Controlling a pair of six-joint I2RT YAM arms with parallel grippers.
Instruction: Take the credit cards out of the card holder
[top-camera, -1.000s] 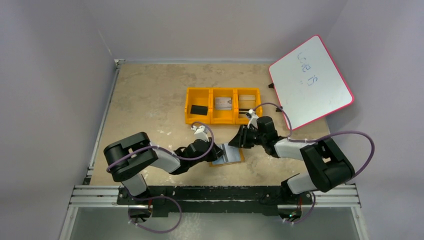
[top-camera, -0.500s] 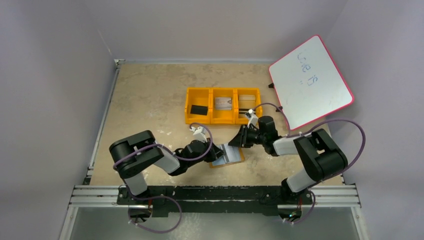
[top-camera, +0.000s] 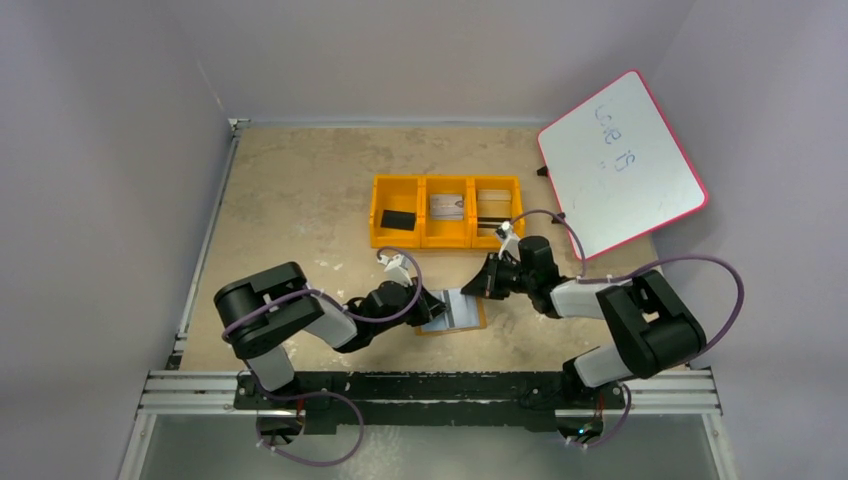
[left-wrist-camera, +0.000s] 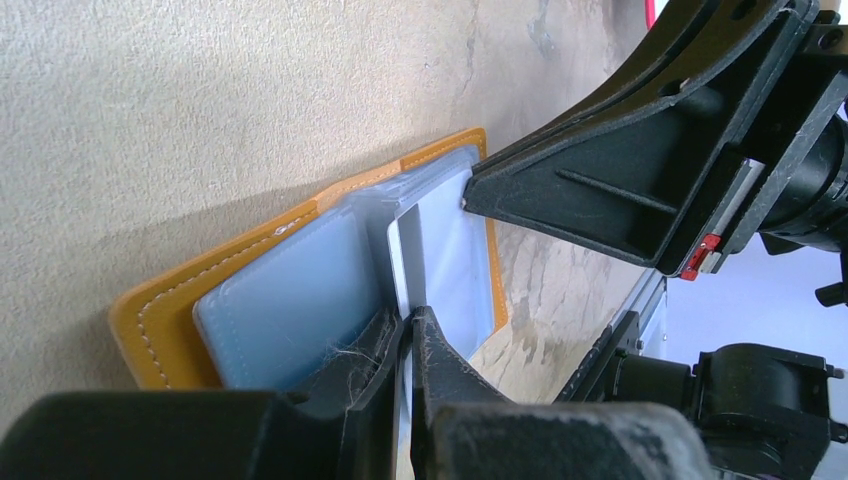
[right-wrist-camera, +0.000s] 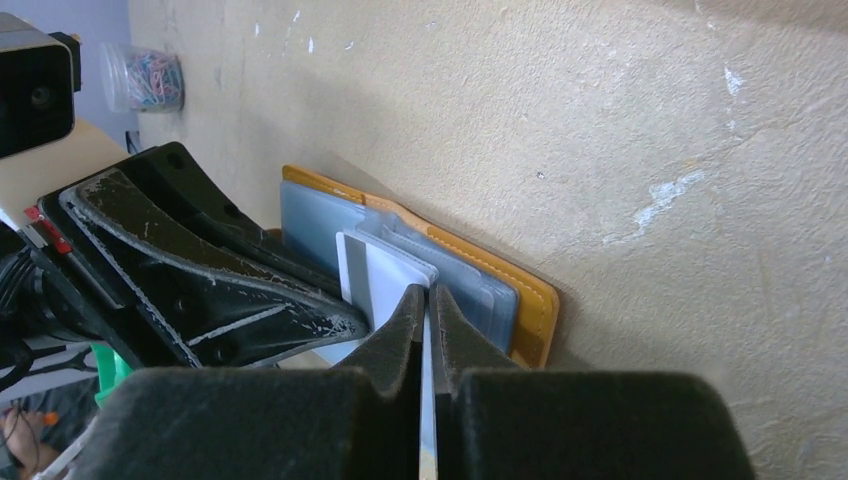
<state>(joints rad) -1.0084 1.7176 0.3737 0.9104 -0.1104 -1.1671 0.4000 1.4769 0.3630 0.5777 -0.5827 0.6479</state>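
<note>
The card holder (top-camera: 462, 312) lies open and flat on the table (top-camera: 300, 200), close to the near edge and between the two arms. Its tan stitched border frames the pale blue-grey pockets. A white credit card (right-wrist-camera: 383, 272) sticks out past a pocket's rim on the side facing the right arm.

The right gripper (right-wrist-camera: 427, 295) has its fingers pressed together on the card's outer edge, with only that thin edge between them. The left gripper (left-wrist-camera: 407, 318) comes in low from the other side. Its fingers are nipped shut on a thin pale leaf near the holder's middle, though from here I can't say whether that is pocket alone or pocket and card. The two sets of fingertips almost meet over the holder, so there's very little room between them.

Behind the holder, a clear strip of table away, sits an orange tray (top-camera: 421, 215) with three compartments. A black block (top-camera: 397, 219) lies in the left one, a pale card (top-camera: 447, 206) in the middle one and more cards (top-camera: 490, 196) in the right one.

Left of the tray and on to the far wall, the table is bare and speckled. At the far right a pink-rimmed whiteboard (top-camera: 620, 165) leans tilted over the table's corner, above and behind the right arm. A metal rail (top-camera: 430, 392) runs along the near edge just behind the arm bases.
</note>
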